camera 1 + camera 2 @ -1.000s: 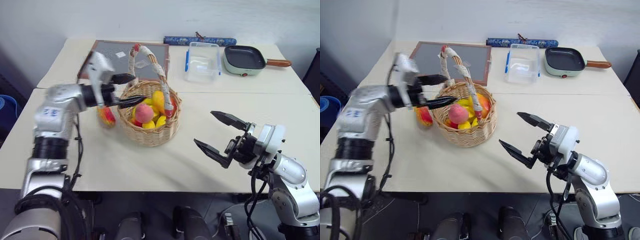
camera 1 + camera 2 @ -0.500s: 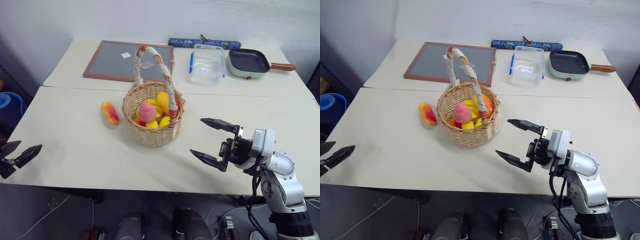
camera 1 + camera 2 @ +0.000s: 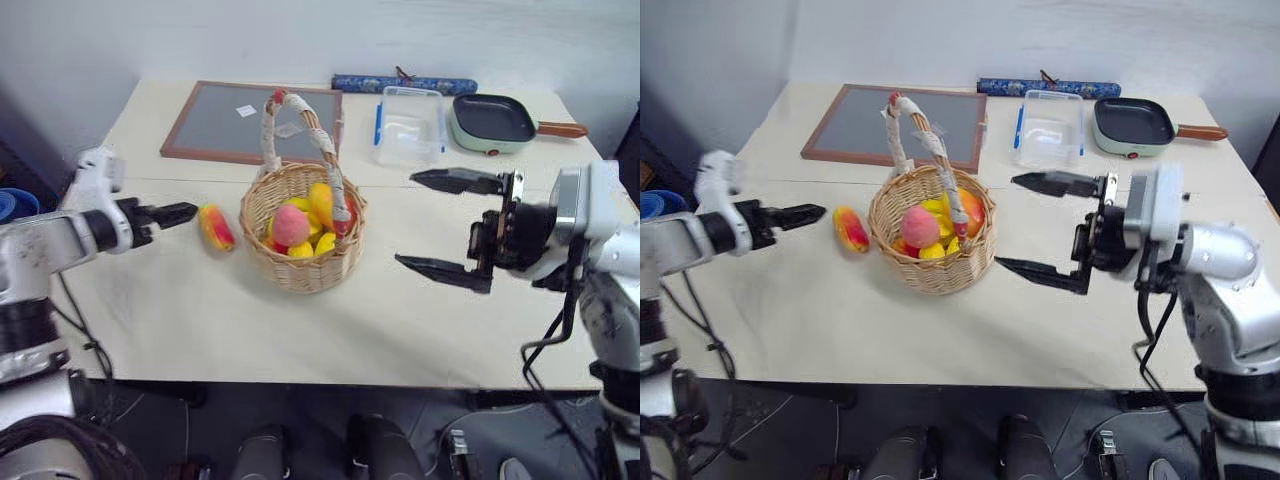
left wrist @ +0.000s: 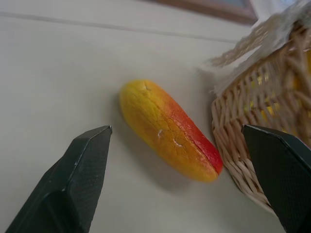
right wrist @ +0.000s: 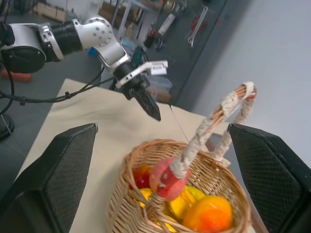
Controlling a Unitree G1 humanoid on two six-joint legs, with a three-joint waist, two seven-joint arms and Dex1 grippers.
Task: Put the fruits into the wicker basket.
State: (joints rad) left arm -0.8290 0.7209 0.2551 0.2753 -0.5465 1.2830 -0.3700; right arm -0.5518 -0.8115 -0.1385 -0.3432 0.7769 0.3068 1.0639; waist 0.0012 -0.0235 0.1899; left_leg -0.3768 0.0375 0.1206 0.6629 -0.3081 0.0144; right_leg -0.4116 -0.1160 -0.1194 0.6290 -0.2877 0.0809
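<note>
While the peach (image 3: 290, 224) sits in the basket (image 3: 303, 268), the mango (image 3: 217, 226) lies on the table (image 3: 300, 330) just left of it, likely next to be lifted; left gripper (image 3: 172, 212) points at it, released and empty. Right gripper (image 3: 455, 225) hangs wide and empty. Left wrist view shows the mango (image 4: 170, 131) framed between spread fingers (image 4: 73, 184)

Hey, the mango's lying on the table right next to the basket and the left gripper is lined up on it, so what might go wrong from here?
1. The mango lies close beside the wicker basket, so one finger of the open left gripper may catch the weave instead of clearing it.
2. The basket's tall handle arches over the opening and could block the drop.
3. The open right gripper hovers near the basket's other side; a sweep could nudge it.
</note>
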